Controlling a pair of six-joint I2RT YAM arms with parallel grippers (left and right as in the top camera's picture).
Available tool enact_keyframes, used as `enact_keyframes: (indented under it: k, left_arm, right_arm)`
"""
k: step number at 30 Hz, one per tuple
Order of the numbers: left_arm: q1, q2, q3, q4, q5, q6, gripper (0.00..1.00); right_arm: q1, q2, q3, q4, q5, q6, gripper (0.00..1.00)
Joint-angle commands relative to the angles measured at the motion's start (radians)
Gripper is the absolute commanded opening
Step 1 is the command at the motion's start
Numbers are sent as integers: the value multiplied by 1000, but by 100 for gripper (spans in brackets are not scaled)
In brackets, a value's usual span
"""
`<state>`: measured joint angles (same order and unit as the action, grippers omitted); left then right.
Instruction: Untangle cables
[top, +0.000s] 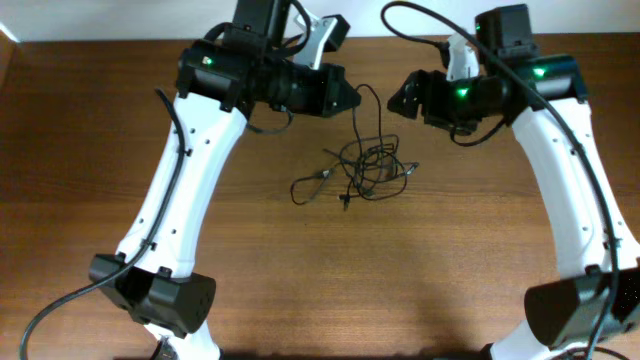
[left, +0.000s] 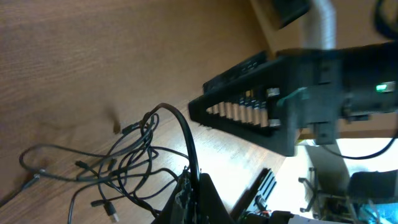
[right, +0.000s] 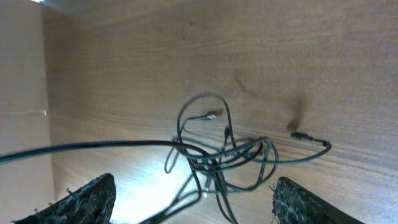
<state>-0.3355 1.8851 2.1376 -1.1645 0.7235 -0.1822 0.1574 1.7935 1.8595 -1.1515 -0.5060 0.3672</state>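
The cables (top: 365, 165) lie in a tangled heap on the table (top: 450, 260), centre, toward the far edge. The left gripper (top: 352, 98), jaws pressed together, pinches one strand rising from the heap. The right gripper (top: 398, 100), jaws spread, hangs right of it, empty.

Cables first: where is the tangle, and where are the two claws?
cables (top: 368, 165), overhead view, middle of the tangle.
left claw (top: 356, 99), overhead view, its closed tip.
right claw (top: 396, 100), overhead view, between its fingertips.

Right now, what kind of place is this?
Probably a robot lab or workshop: a white left arm and right arm reach over a wooden table with tangled cables.
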Motion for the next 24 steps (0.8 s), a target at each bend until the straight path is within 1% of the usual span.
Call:
enact_keyframes:
  k: [1, 2, 5, 9, 12, 14, 17, 18, 19, 20, 21, 23, 24]
  left_arm:
    - [70, -34, 12, 46, 140, 6, 0]
    - [92, -40, 12, 93, 187, -55, 0]
    - [99, -62, 12, 162, 280, -130, 0]
    - [99, -79, 12, 163, 280, -148, 0]
    - [99, -79, 12, 167, 304, -166, 0]
    - [99, -79, 12, 195, 373, -170, 0]
    - [100, -79, 12, 214, 435, -192, 0]
    - [105, -79, 12, 219, 460, -199, 0]
    - [119, -80, 12, 239, 489, -200, 0]
    - [148, -84, 12, 257, 493, -214, 0]
    - [197, -90, 12, 276, 487, -222, 0]
    - [289, -94, 12, 273, 408, -221, 0]
    - [349, -94, 12, 265, 301, -206, 0]
  right_arm:
    - [8, 45, -9, -13, -12, 16, 82]
    - [16, 66, -9, -10, -14, 16, 81]
    - [48, 126, -9, 53, -26, 16, 80]
    - [61, 144, -9, 83, -44, 17, 80]
    - [79, 178, -9, 148, -48, 65, 75]
    - [110, 215, -9, 204, -47, 112, 71]
    - [124, 256, -9, 298, -48, 190, 65]
    - [124, 272, -9, 314, -48, 211, 58]
    - [122, 277, -9, 308, -39, 210, 49]
    - [118, 277, -9, 291, -23, 210, 32]
    - [96, 277, -9, 233, 40, 210, 6]
    - [51, 277, -9, 157, 100, 171, 4]
    - [10, 272, -9, 121, 100, 105, 4]
